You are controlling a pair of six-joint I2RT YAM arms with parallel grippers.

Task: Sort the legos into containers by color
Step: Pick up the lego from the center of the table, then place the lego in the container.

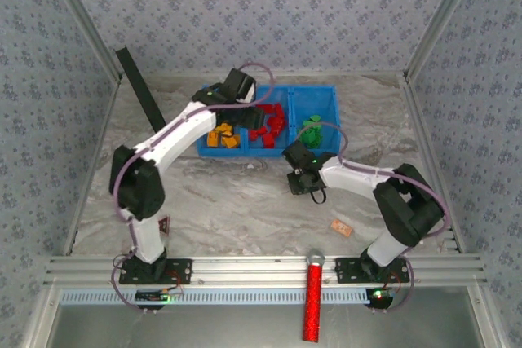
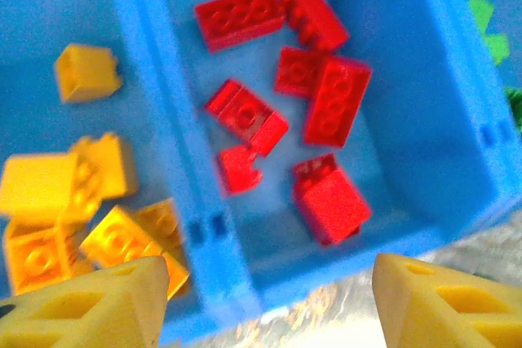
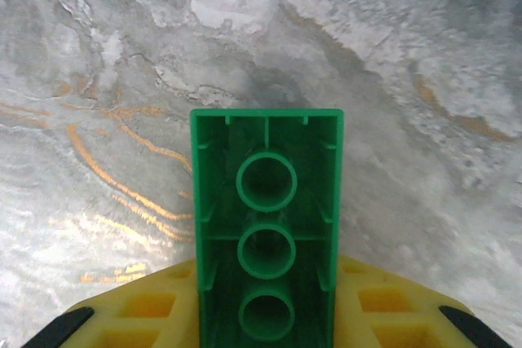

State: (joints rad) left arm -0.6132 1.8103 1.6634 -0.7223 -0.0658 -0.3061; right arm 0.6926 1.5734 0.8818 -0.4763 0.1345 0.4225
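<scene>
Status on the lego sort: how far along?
Mostly done: the blue bin holds yellow bricks left, red bricks middle, green bricks right. In hand: right gripper shut on a green brick over the table, just short of the bin; left gripper open above the bin. Left: drop that brick into the green compartment, likely the last one.

Three blue compartments [image 1: 315, 100], seven red bricks [image 2: 336, 99], two arms [image 1: 175, 132]

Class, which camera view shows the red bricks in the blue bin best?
The left wrist view: the red bricks lie close up, some touching, studs visible. The top external view gives them as a small red cluster in the bin's middle compartment.
</scene>
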